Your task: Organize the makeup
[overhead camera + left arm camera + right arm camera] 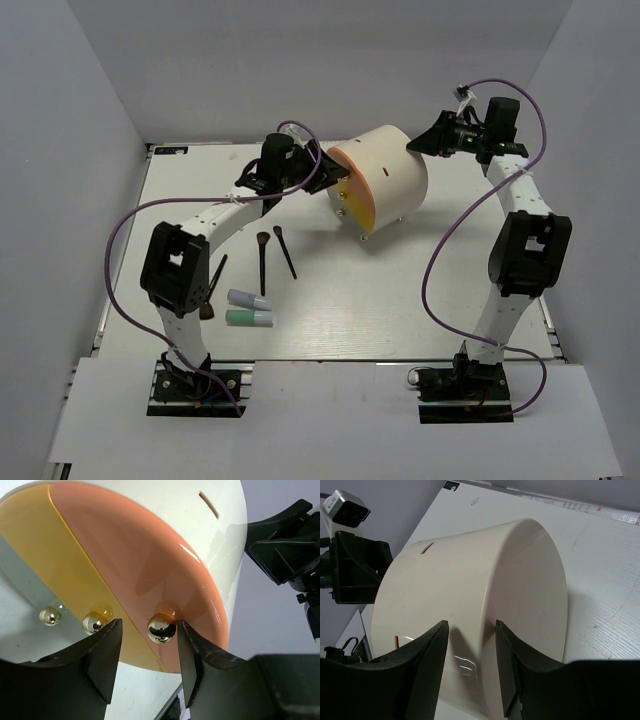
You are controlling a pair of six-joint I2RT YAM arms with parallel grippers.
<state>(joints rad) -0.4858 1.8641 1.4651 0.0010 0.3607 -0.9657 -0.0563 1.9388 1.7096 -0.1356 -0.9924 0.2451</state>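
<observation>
As viewed from the top camera, find the makeup on the near-left part of the table (400, 300), well apart from both grippers. Count two short pastel tubes lying on their sides, roughly parallel and just beside each other: lavender tube (248, 299) farther from the arm bases, mint green tube (249, 318) nearer. Count three thin black-handled brushes lying flat: middle brush (262, 262) with brownish head pointing away from the bases, right brush (285, 251) slanted just beside it, left brush (213, 283) partly hidden behind the left arm. Middle brush and right brush do not touch.

Record left gripper (149, 630) at the orange face of the cream drum (390, 175), with fingers (102, 652) spread wide on either side of a gold knob (161, 628). Log knob as close to one finger, contact not resolvable, nothing clamped.

Record right gripper (470, 630) at the opposite side of the drum, with fingers (427, 655) parted against the curved cream wall, gripping nothing.

Note drum lying on its side at the far middle of the table, with a yellow band beside the orange on its face.
</observation>
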